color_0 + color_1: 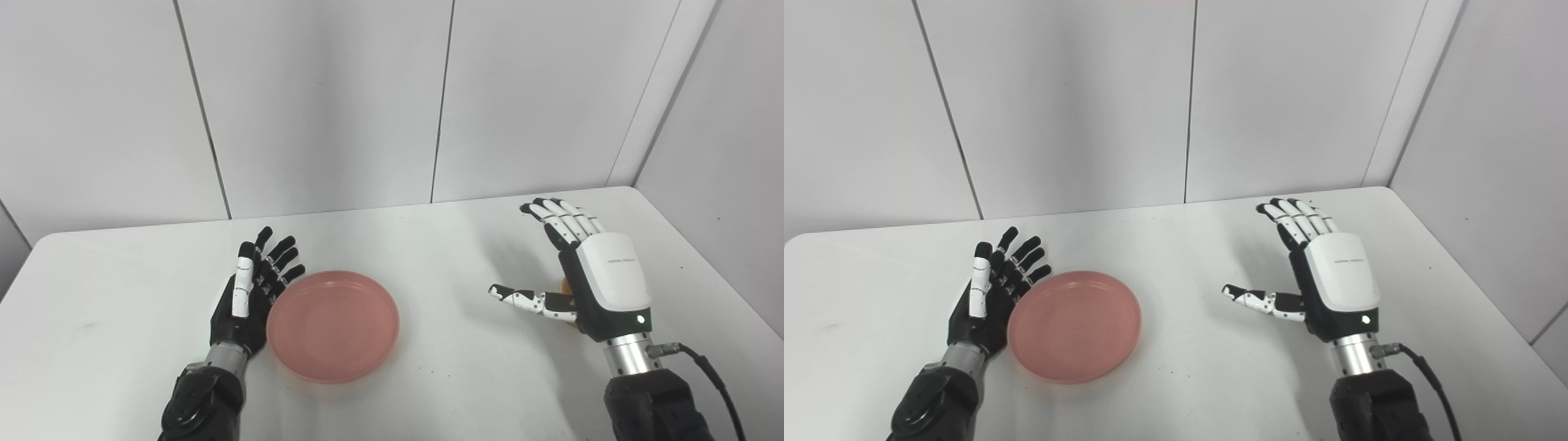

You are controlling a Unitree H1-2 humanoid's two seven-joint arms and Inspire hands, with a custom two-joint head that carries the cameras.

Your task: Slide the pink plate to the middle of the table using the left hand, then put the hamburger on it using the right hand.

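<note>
Pink plate (pixel 333 326): left-centre of counter (pixel 429 245); left hand (pixel 251 294) at its left rim, fingers apart. Right hand (pixel 588 275): fingers apart, hamburger (pixel 565 285) mostly hidden behind. Risk: an uneven push could tip the plate's rim.

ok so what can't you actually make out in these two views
- Hamburger: in the left eye view only a tan sliver shows behind the right robot hand; in the right eye view that hand hides it fully.
- Left robot hand against the pink plate: touching or just beside its rim, unclear in either view.
</note>
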